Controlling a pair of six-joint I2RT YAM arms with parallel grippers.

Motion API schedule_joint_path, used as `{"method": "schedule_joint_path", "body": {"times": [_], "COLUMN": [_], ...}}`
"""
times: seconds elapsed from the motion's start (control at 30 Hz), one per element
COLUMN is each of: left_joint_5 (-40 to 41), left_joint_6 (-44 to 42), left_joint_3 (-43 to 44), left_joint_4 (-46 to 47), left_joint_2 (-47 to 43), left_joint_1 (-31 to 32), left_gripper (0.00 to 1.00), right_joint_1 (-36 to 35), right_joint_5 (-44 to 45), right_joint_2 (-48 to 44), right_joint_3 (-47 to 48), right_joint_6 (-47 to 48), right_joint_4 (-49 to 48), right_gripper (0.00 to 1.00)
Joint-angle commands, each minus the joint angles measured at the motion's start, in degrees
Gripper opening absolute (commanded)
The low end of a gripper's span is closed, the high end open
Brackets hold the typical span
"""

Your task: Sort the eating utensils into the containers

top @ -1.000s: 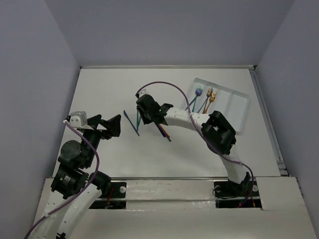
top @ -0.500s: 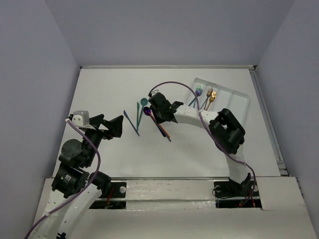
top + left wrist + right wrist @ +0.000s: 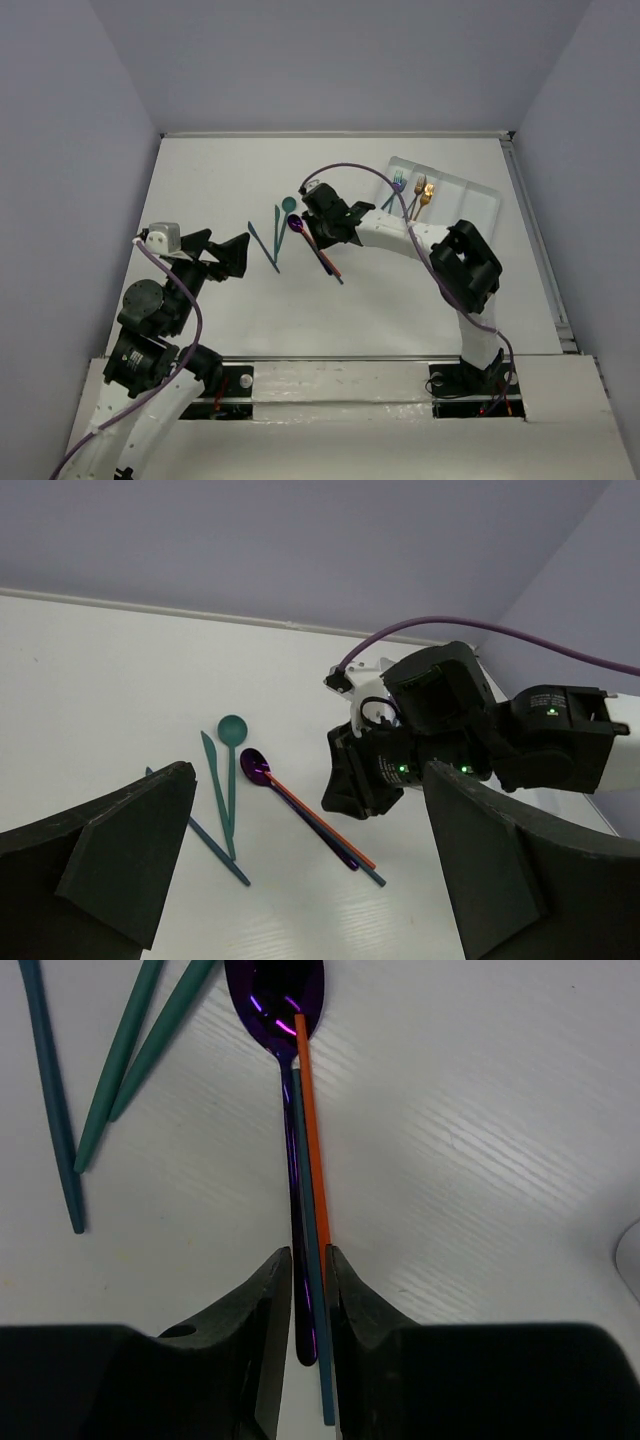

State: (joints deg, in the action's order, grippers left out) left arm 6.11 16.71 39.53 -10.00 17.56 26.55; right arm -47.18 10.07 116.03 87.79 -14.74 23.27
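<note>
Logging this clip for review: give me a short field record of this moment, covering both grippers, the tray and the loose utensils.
left gripper: open, holding nothing
right gripper: fingers nearly together over the purple spoon and a blue handle; whether it grips cannot be told
tray: holds a purple-headed fork and two gold forks
loose utensils: teal spoon, teal knife, purple spoon, orange handle, blue handle

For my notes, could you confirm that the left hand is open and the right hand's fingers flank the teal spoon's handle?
Not quite: the fingers of the right hand flank the purple spoon's handle, as the right wrist view shows; the teal spoon lies apart from them. The left hand is indeed open.
</note>
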Motion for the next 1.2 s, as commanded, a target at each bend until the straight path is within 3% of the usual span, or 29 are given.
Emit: {"method": "schedule_joint_path", "body": {"times": [0.0,0.17,0.6,0.87,1.17], "left_joint_5": [-1.54,-1.98,-2.77,0.74,3.12], "left_joint_6": [-0.71,-0.8,-0.89,-0.63,-0.45], "left_joint_3": [1.52,1.43,1.34,1.78,2.22], "left_joint_4": [3.06,3.06,3.32,2.35,1.91], "left_joint_2": [0.72,0.63,0.54,0.19,-0.16], "left_joint_1": [-0.44,-0.44,-0.44,-0.97,-0.97], "left_gripper": [0.99,0.99,0.99,0.99,0.99], "right_joint_1": [0.42,0.42,-1.34,-5.9,-8.45], "right_joint_5": [-3.13,-0.75,-4.44,-5.32,-5.5], "right_joint_2": [-4.85,-3.79,0.86,9.56,20.81], "right_joint_3": [-1.74,-1.3,5.46,17.74,34.8], "right_joint_6": [1.03,1.38,0.42,1.29,4.81], "right_joint_4": [0.29,1.96,1.17,-0.06,7.23], "right_gripper": [0.26,0.26,0.26,0.32,0.32]}}
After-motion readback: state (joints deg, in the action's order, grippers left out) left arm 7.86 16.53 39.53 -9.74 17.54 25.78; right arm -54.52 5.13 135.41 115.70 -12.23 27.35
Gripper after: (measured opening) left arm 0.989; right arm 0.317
